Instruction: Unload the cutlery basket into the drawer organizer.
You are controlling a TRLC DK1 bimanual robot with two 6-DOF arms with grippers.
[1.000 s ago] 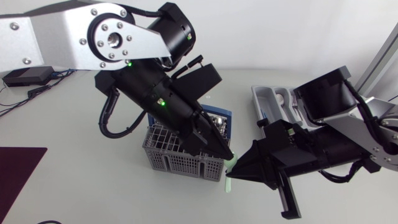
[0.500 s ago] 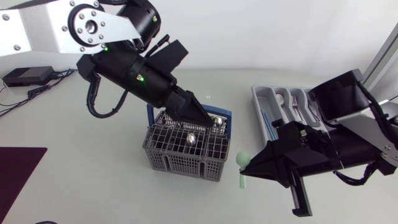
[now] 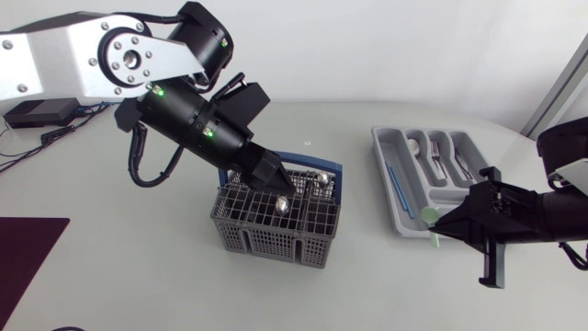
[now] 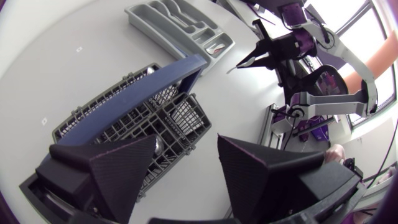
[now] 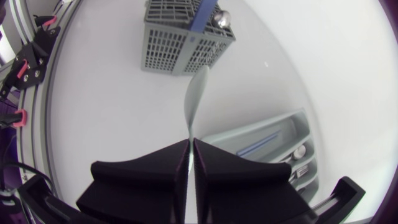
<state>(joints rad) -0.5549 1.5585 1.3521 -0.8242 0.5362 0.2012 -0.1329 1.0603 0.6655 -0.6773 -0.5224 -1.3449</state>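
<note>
The grey wire cutlery basket [image 3: 274,230] with a blue handle [image 3: 312,166] stands mid-table and holds metal spoons [image 3: 283,205]. Just above its rear left part hangs my left gripper [image 3: 273,176]; in the left wrist view it [image 4: 186,171] is open and empty, the basket [image 4: 140,118] under it. The grey drawer organizer [image 3: 404,221] lies to the right with some cutlery in it. At the organizer's near corner my right gripper [image 3: 450,226] is shut on a pale green spoon [image 3: 429,221]. In the right wrist view the spoon [image 5: 194,96] sticks out ahead of the shut gripper [image 5: 190,146].
A dark red mat [image 3: 26,256] lies at the table's near left edge, with a black box [image 3: 41,112] and cables at the far left. A thin blue piece [image 3: 393,181] lies in the organizer's left compartment. Bare tabletop separates basket and organizer.
My left gripper has let go of the green spoon, opened and drawn back over the basket. My right gripper has carried the spoon rightward to the organizer's near corner.
</note>
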